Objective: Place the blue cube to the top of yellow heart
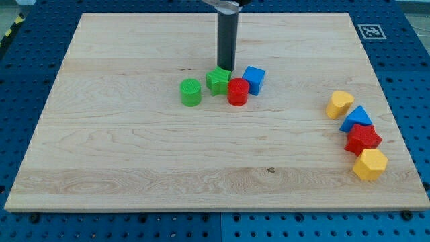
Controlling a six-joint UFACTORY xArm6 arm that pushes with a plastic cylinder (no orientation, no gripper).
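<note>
Approach step. My tip (226,69), bare and grasping nothing, down behind green star (218,80), left of blue cube (254,79) mid-desk. Next: get left of cube, shove toward right edge, above yellow heart (339,104).

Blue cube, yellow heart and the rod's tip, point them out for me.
blue cube (254,78), camera view, middle of its front face
yellow heart (339,104), camera view, middle of its top
my tip (226,69), camera view, rod's lower end
</note>
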